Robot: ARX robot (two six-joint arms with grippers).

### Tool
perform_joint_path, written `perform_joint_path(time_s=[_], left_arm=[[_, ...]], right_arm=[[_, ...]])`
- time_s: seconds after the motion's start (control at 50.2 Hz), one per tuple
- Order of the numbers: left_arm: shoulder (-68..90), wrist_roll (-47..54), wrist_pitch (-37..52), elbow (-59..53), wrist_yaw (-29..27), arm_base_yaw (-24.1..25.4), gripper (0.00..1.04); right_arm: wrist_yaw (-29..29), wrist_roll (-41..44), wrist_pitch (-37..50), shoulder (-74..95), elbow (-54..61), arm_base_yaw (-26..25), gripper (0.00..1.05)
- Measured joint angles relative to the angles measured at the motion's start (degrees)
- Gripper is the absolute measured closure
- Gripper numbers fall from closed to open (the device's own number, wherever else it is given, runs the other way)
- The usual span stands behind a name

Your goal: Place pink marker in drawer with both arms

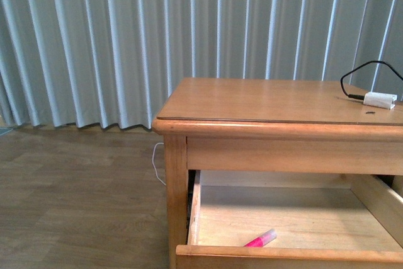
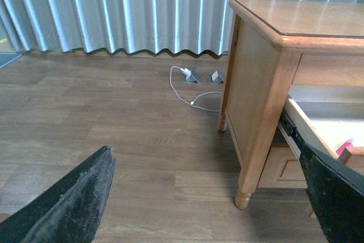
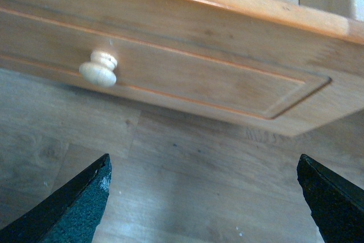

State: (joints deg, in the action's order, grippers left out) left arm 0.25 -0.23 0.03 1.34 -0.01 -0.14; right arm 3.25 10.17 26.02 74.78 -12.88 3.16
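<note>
Front view: the pink marker lies in the open drawer, beside its front wall. Only the right wrist view shows the knob. The left end effector and right end effector are spread wide.

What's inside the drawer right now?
The pink marker lies on the floor of the open drawer, close to its front wall. Nothing else shows inside. The front wall hides the marker's lower end, and the drawer's right end is out of frame.

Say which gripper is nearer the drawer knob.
Right. The right gripper faces the knob close up; the left gripper is out beside the table, above the floor.
</note>
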Motion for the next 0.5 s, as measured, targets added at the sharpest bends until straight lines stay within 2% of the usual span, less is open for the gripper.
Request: perform_joint_path(time_s=[0.08, 0.259, 0.498], left_arm=[[0.0, 0.0, 0.0, 0.0, 0.0, 0.0, 0.06], [0.0, 0.0, 0.0, 0.0, 0.0, 0.0, 0.06], [0.0, 0.0, 0.0, 0.0, 0.0, 0.0, 0.06]], right_arm=[[-1.3, -1.5, 7.6, 7.8, -1.8, 1.4, 0.09], [-5.4, -4.7, 18.2, 20.9, -6.8, 3.5, 0.09], [-10.8, -8.0, 24.7, 32.6, -15.4, 5.6, 0.09]])
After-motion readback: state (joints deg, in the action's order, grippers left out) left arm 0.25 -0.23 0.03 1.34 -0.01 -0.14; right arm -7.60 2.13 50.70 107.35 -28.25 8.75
